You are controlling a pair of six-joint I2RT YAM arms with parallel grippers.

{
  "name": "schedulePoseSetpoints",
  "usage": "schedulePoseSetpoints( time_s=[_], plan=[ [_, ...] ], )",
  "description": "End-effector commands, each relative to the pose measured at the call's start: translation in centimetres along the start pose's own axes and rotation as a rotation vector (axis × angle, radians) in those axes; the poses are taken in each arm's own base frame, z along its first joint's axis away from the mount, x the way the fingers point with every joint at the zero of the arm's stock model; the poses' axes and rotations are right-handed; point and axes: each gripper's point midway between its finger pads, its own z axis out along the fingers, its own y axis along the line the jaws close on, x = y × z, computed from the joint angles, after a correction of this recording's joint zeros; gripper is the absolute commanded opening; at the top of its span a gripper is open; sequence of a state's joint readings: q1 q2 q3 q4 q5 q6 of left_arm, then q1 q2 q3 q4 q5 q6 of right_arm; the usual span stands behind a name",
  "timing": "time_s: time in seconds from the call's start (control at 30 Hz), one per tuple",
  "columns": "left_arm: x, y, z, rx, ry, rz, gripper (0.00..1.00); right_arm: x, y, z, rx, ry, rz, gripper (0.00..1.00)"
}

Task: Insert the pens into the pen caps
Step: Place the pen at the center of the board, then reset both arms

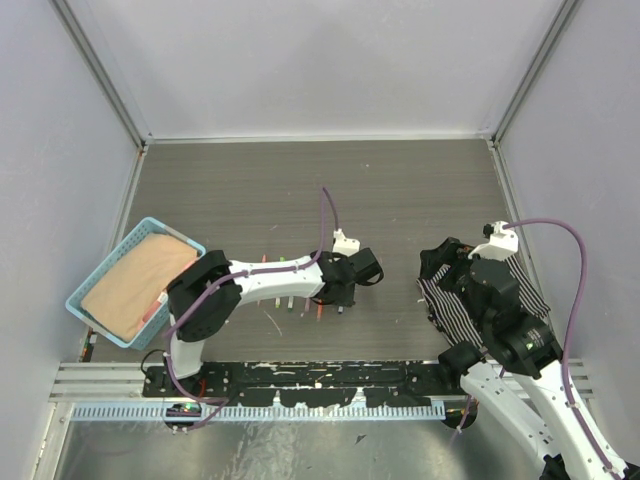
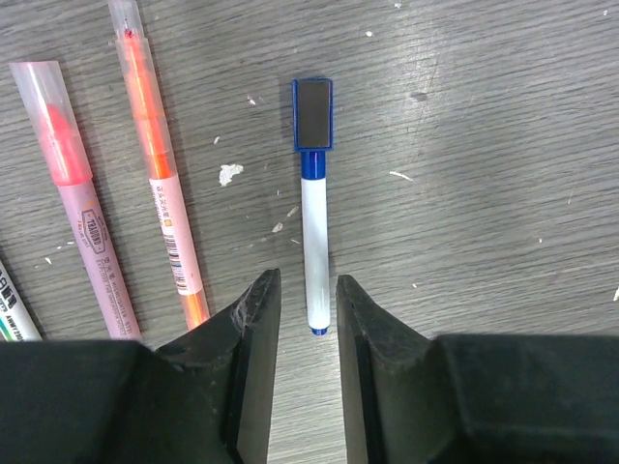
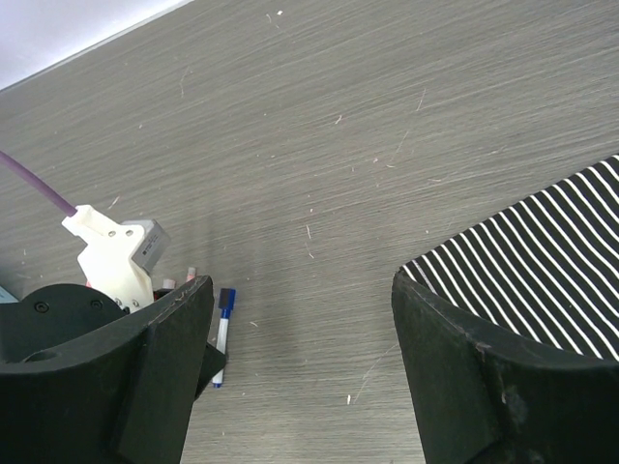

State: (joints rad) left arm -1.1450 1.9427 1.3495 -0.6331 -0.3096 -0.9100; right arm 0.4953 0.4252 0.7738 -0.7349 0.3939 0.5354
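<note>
The left hand (image 2: 305, 280) stands partly open with nothing gripped. The blue pen (image 2: 315, 232) lies loose on the bench (image 2: 484, 193), near end between the jaws, its blue cap (image 2: 312, 114) seemingly seated at the far end. This pen looks finished; next, lift clear and seek any uncapped pen. The right hand (image 3: 302, 290) gapes wide, empty.

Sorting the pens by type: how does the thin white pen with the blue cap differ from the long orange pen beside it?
The white pen with the blue cap is shorter than the long orange pen. The white pen's cap is opaque, the orange pen's see-through. Both lie capped, flat on the grey table.
</note>
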Motion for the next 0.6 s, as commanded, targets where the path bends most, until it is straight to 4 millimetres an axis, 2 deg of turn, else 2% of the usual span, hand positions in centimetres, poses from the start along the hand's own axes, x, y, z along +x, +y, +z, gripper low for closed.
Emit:
schedulePoseSetpoints(
  time_s=[0.0,0.1,0.17,0.27,0.4,0.57],
  plan=[
    [-2.2,-0.5,-1.9,0.045,-0.076,-0.018,0.38,-1.6,0.8,-0.5,-0.039,-0.054,0.013,0.80],
    [-4.3,-1.4,-4.5,0.141,-0.166,0.012,0.41,-1.9,1.7,-0.8,-0.100,-0.072,0.004,0.85],
    [-6.2,-1.6,-7.5,0.215,-0.260,0.034,0.45,-2.2,2.1,-1.0,-0.126,-0.085,0.000,0.99],
    [-8.8,-0.3,-11.2,0.238,-0.392,0.062,0.53,-2.6,2.4,-1.2,-0.146,-0.097,-0.009,1.00],
    [-11.6,4.1,-15.4,0.163,-0.550,0.073,0.64,-3.2,2.8,-1.6,-0.174,-0.126,-0.008,1.00],
    [-12.6,11.9,-18.5,0.106,-0.629,-0.049,0.76,-4.2,2.7,-2.5,-0.198,-0.188,0.001,1.00]
  ],
)
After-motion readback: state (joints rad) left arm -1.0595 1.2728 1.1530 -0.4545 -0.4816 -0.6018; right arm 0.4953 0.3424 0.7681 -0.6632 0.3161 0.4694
